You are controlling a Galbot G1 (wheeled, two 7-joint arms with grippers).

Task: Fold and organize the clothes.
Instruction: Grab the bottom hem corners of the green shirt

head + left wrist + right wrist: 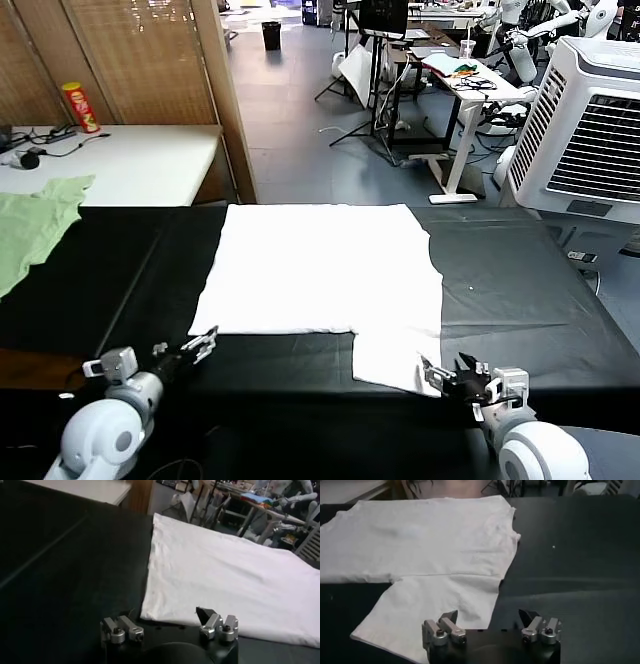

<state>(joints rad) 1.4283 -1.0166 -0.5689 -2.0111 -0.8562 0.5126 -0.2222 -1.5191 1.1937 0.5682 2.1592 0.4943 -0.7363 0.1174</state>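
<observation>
While the plain white cotton T-shirt (320,265) lies flat on the black table (520,300), both grippers hover at its near edge. Left gripper (200,345) and right gripper (440,375) gape wide, holding nothing.

The white T-shirt (320,268) is lying flat on a black surface, plain side up, with no print showing. It is lying sideways to the robot, already partly folded: the main body is forming a wide rectangle with a straight near edge, and one short sleeve is sticking out toward the robot from the right part of that edge. Faint creases are running across the cloth, which is otherwise lying smooth.
</observation>
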